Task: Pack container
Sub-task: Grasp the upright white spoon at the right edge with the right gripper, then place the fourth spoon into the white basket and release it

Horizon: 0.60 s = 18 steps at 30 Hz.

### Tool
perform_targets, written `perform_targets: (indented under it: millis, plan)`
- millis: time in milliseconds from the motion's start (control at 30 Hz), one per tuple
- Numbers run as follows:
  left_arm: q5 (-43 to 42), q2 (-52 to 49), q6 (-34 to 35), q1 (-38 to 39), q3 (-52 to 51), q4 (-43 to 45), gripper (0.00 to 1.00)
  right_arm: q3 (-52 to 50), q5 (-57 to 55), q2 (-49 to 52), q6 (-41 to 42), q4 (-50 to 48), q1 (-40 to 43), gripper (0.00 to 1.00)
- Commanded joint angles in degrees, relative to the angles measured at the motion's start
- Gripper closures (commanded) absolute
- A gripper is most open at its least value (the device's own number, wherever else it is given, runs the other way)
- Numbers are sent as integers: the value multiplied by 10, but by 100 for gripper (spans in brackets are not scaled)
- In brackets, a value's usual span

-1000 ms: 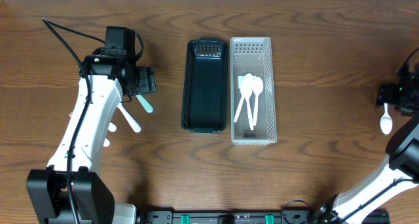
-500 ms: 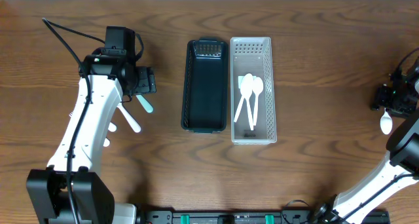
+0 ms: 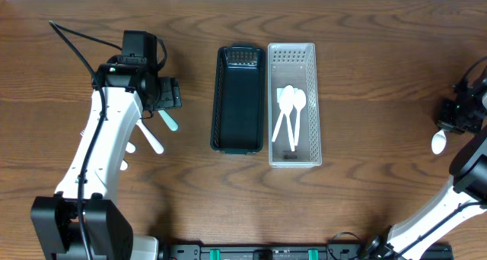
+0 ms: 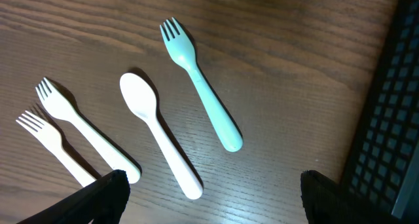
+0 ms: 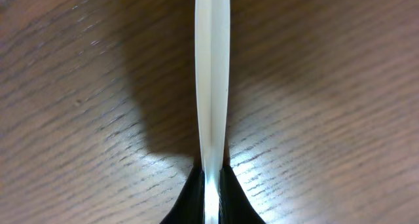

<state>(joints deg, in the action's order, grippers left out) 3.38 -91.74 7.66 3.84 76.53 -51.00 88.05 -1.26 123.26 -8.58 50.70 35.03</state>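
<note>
One white spoon (image 5: 213,73), well right of the clear container (image 3: 291,62), is pinched by its thin handle in the jaws of the right gripper (image 5: 211,185) and could swivel loose, while the left gripper (image 4: 213,201) has its jaws spread.

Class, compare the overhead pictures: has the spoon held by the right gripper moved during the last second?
Yes. The spoon in the right gripper has shifted slightly toward the clear tray, which has stayed put.

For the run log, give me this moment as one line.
right hand: shut on spoon | left hand: open over forks | clear tray: spoons inside
</note>
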Motion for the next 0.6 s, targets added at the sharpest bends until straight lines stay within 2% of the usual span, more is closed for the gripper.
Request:
perform_targets:
  millis: [0,67,267,467,567]
  plan:
    - [5,-4,0,-3,12,-2,14,-3,3,8,100,12,-1,99]
    - [5,-4,0,-3,12,-2,14,9,14,-1,130,36,-10,99]
    - [5,-4,0,-3,12,-2,14,83,71,-81,144,92,-79,99]
    - [5,-4,0,-3,12,-2,14,181,75,-196,170,103,-239,99]
    - [5,-4,0,-3,12,-2,14,200,71,-219,170,85,-330,99]
